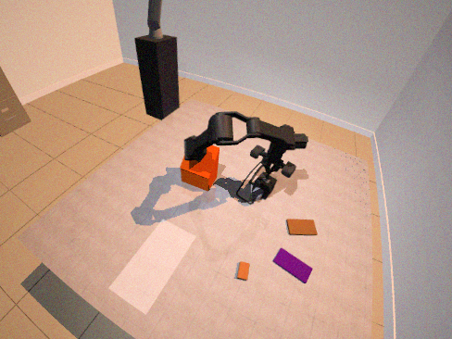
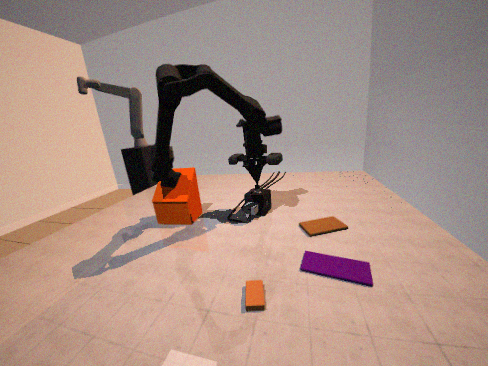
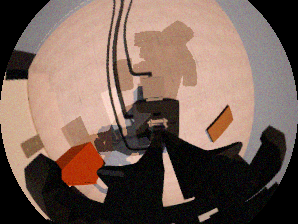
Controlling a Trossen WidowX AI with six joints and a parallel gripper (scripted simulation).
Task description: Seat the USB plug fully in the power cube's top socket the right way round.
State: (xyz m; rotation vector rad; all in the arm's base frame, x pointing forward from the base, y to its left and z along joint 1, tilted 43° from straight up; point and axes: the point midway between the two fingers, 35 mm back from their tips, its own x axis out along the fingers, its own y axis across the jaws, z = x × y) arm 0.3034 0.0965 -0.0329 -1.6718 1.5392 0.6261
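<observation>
The black power cube point(image 1: 266, 186) point(image 2: 264, 201) point(image 3: 171, 107) stands on the table in front of the arm. My gripper point(image 1: 268, 173) point(image 2: 257, 184) point(image 3: 161, 133) points down with its fingertips just over the cube's top. It is shut on the USB plug, which is mostly hidden by the dark fingertips. A pale metallic outline point(image 3: 157, 123) shows on the cube's top right beside the fingertips in the wrist view. How deep the plug sits and which way round it is cannot be told.
Thin black cables point(image 2: 272, 180) point(image 3: 116, 75) arch beside the cube. An orange box point(image 1: 200, 173) point(image 2: 175, 211) point(image 3: 82, 165) stands by the arm's base. A brown slab point(image 1: 302, 227) point(image 2: 323, 226) point(image 3: 220, 123), a purple slab point(image 1: 293, 265) point(image 2: 336, 268) and a small orange block point(image 1: 243, 270) point(image 2: 255, 295) lie nearer the cameras.
</observation>
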